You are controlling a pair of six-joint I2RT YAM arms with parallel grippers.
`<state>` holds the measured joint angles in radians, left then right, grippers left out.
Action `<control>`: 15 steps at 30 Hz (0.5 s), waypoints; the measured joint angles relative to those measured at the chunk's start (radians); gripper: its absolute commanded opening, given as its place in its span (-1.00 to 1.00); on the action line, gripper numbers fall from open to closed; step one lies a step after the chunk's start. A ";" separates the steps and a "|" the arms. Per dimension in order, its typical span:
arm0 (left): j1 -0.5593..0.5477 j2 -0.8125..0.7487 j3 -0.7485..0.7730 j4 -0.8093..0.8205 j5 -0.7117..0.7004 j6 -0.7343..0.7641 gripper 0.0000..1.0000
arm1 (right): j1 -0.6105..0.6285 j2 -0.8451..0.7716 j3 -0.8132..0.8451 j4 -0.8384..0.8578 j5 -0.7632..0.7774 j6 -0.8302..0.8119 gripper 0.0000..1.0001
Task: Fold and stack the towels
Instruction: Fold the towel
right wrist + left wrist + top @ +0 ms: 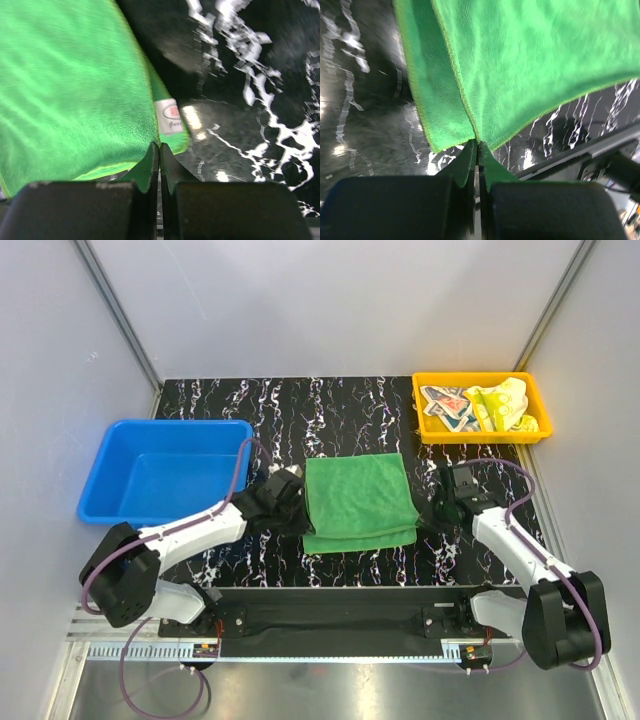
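Here, your green microfibre towel (360,502) lies doubled over at the middle of the black marbled table (330,410). Your left gripper (478,145) is pinched tight on the towel's left edge, fingers together on the cloth. Your right gripper (159,146) is clamped on its right edge, just beside the white label (170,116). The pale yellow towel (505,405) and the cream printed towel (447,405) sit crumpled in the orange tray (418,410) at the table's far right corner.

Readable text: none in any view.
White tag (170,116): on the green towel (75,85), at its edge; a red round mark and a dark line of script, both too blurred to read.
Printed cloth (447,406): in the orange bin (480,438) at the far right corner of the table (260,405); the print is too small to read.
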<state>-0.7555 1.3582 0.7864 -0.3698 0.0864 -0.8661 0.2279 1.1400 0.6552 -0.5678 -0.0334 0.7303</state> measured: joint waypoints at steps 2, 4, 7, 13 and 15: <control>-0.015 0.003 -0.050 0.038 0.015 -0.008 -1.00 | 0.000 0.013 -0.031 0.005 0.008 0.016 -1.00; -0.031 0.007 -0.109 0.049 0.019 -0.019 -1.00 | 0.000 0.034 -0.068 0.006 0.013 0.033 -1.00; -0.047 0.018 -0.146 0.047 0.017 -0.026 -1.00 | 0.000 0.053 -0.110 0.009 0.005 0.055 -1.00; -0.050 0.020 -0.164 0.082 0.010 -0.026 -1.00 | 0.000 0.054 -0.127 0.025 0.005 0.075 -1.00; -0.055 0.020 -0.186 0.102 0.011 -0.032 -1.00 | 0.000 0.054 -0.127 0.025 0.005 0.079 -1.00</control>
<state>-0.8104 1.3785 0.6003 -0.2680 0.0971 -0.8982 0.2283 1.1938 0.5285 -0.5426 -0.0288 0.8089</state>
